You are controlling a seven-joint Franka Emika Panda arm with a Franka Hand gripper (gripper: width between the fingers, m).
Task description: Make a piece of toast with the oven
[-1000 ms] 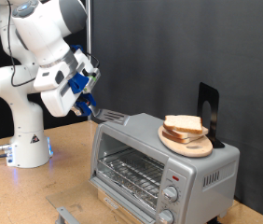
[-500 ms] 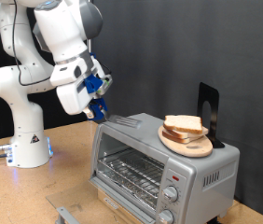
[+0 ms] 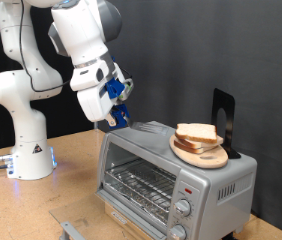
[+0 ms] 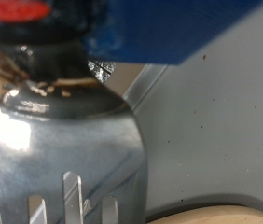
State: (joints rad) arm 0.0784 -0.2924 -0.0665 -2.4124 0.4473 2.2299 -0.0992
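The silver-grey oven [image 3: 166,178] stands at the exterior view's lower right, its wire rack showing through the open door. On its top lies a round wooden board [image 3: 201,155] with stacked bread slices; the uppermost is the piece of toast [image 3: 195,131]. My gripper [image 3: 113,112] hangs above the oven's top left corner, shut on the black handle of a metal spatula [image 3: 144,127]. The slotted blade [image 4: 66,149] hovers just over the oven top and points at the board, whose edge [image 4: 215,213] shows in the wrist view. Blue fingers [image 4: 169,28] frame the handle.
A black stand [image 3: 223,118] rises behind the board on the oven. Two knobs [image 3: 184,210] sit under a red light on the oven's front. The grey handle of the oven's open door shows at the exterior view's bottom. The robot base [image 3: 29,150] stands at the left.
The arm has swung towards the exterior view's right, carrying the spatula from beside the oven's left corner to over its top, closer to the board.
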